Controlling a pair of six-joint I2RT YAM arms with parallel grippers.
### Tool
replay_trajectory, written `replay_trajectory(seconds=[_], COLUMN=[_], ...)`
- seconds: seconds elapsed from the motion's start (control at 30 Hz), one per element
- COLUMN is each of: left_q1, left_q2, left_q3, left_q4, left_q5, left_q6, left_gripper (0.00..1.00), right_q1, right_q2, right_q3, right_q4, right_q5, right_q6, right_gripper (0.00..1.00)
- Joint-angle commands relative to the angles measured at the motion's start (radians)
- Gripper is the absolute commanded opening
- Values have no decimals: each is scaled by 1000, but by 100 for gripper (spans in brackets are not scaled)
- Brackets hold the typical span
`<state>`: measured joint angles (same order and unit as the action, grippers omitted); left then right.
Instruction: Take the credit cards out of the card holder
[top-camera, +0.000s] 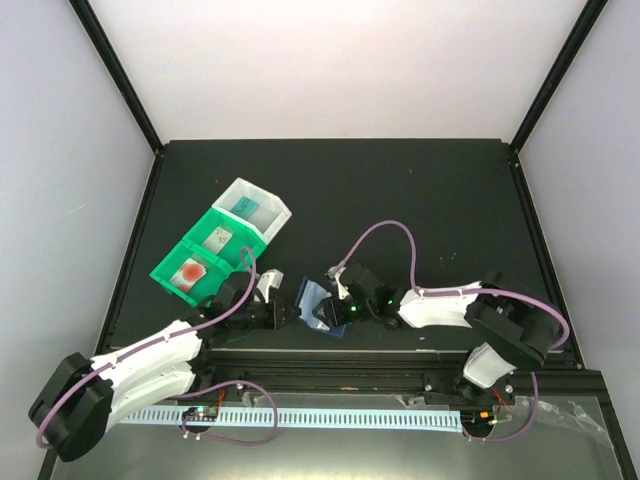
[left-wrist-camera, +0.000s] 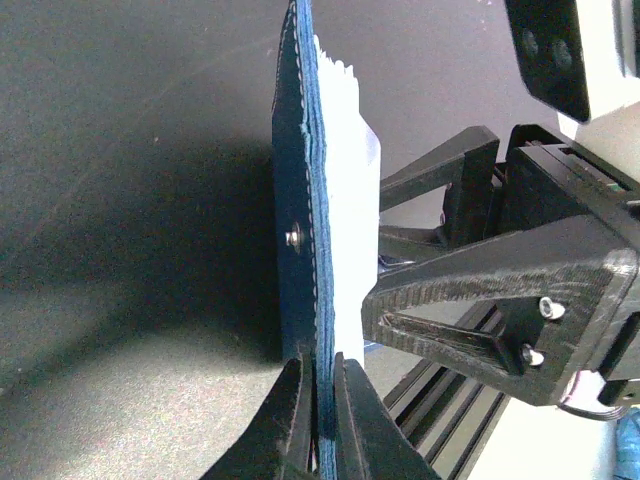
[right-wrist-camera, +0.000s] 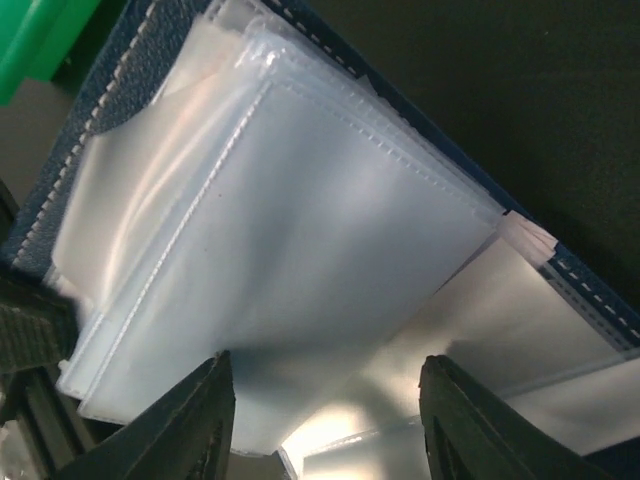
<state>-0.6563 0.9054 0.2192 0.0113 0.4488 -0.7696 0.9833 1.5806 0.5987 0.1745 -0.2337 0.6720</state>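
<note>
Top: card holder (top-camera: 316, 300) at table (top-camera: 400, 200) near edge, between left gripper (top-camera: 287, 312) and right gripper (top-camera: 333, 310) | Left wrist: left jaws clamped on holder's cover | Right wrist: right jaws wide, empty, at clear sleeves; no card discernible | Step: card search; next: pinch 1 card edge

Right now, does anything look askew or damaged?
Nothing damaged. The holder is pinched at its edge by the left gripper, its clear sleeves fanning out loosely toward the open right gripper.
</note>
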Motion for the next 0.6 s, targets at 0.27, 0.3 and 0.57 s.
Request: replay_trajectory(seconds=[0.27,0.3,0.57], left_q1=[-9,-10,-11], left_q2=[-77,-78,-101], left_q3=[-12,-13,-13], left_q4=[26,25,7], left_q5=[-19,-20,-24], left_q6=[36,36,36], left_gripper=[2,2,2], right_q1=[-2,-2,-1], right_q2=[-68,-64,-17], right_q3=[86,93,109], right_q4=[-22,-25,-83], right_q5=[-44,-37,26], right_q6=[179,184,172], right_gripper=[72,73,69])
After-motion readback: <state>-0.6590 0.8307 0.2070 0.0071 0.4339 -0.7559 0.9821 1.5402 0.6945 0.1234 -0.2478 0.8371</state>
